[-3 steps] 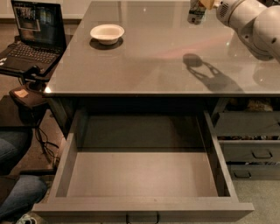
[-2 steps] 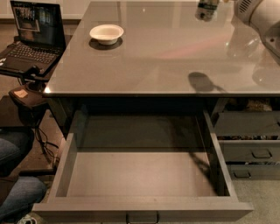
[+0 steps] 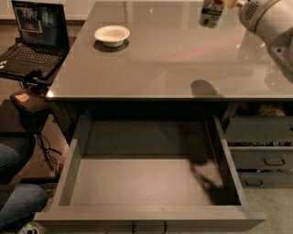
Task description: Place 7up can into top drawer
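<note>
The 7up can [image 3: 211, 13], green and white, hangs in the air above the far right part of the grey table top [image 3: 160, 64], and its shadow falls near the table's front edge. My gripper [image 3: 223, 4] holds the can at the top edge of the view, with the white arm [image 3: 268, 20] behind it. The top drawer [image 3: 68, 176] is pulled fully out below the table's front edge. Its flat grey floor is bare and its dark front handle [image 3: 149, 227] is at the bottom edge.
A white bowl [image 3: 112, 34] stands on the table's far left. An open laptop [image 3: 34, 39] sits on a stand to the left. Narrower stacked grey drawers [image 3: 263, 157] are at the right. A person's knees [image 3: 18, 201] are at the lower left.
The arm has moved toward the table's front edge and risen a little with the can in its grip. The can's shadow has slid toward the table's front edge and a little left.
</note>
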`<state>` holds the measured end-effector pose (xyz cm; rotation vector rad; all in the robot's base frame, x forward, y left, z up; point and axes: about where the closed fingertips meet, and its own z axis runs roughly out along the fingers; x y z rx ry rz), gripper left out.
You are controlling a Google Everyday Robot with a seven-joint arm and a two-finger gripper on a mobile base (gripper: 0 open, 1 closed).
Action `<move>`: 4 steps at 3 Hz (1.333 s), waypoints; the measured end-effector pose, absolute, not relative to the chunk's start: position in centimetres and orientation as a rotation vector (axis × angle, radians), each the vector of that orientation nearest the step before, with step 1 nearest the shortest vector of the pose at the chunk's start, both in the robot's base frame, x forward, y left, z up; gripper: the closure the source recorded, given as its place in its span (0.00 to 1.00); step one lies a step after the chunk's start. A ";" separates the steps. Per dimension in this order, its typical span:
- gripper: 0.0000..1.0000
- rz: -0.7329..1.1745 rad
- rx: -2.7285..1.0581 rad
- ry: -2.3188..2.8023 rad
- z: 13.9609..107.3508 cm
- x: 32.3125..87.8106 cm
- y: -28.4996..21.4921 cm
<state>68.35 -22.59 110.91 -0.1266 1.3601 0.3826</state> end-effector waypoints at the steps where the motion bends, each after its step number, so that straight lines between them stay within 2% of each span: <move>1: 1.00 0.429 -0.009 1.332 113.7 61.9 -19.1; 4: 1.00 0.378 0.068 1.347 112.5 57.0 -16.8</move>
